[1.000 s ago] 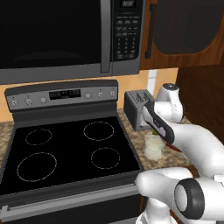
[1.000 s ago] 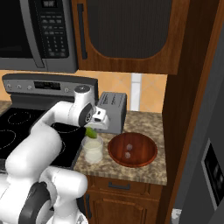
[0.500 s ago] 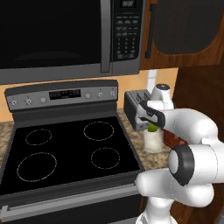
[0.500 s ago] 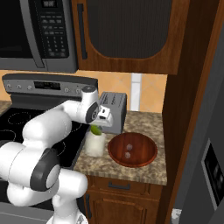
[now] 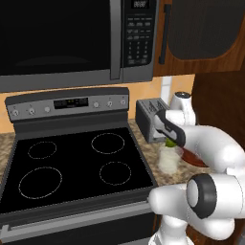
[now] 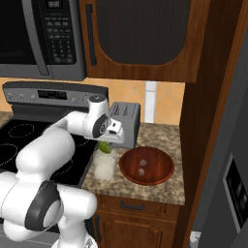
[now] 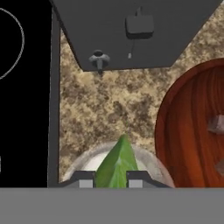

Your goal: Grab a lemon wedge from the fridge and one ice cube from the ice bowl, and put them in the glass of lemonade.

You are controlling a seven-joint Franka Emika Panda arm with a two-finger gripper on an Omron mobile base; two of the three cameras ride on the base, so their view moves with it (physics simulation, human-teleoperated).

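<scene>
My gripper (image 6: 105, 144) is shut on the lemon wedge (image 6: 104, 147), a small yellowish-green piece hanging just above the glass of lemonade (image 6: 104, 164). The hand view looks down along the wedge (image 7: 116, 164), which is pinched between the two fingertips (image 7: 85, 179), with the glass rim (image 7: 148, 159) right below. The ice bowl (image 6: 146, 165) sits beside the glass and holds two ice cubes (image 6: 143, 163). From the left base view the gripper (image 5: 170, 141) holds the wedge (image 5: 170, 143) over the glass (image 5: 168, 159). A strip of the fridge (image 6: 235, 184) shows at far right.
A grey toaster (image 6: 125, 123) stands right behind the glass and bowl. The black stove top (image 5: 76, 167) lies to the left of the glass, with the microwave (image 5: 76, 38) above it. A wooden cabinet wall (image 6: 208, 111) closes off the counter on the right.
The arm's elbow has swung round while the hand, still shut on the wedge, has stayed over the glass and shifted only slightly. The glass has shifted slightly; bowl and toaster have not moved.
</scene>
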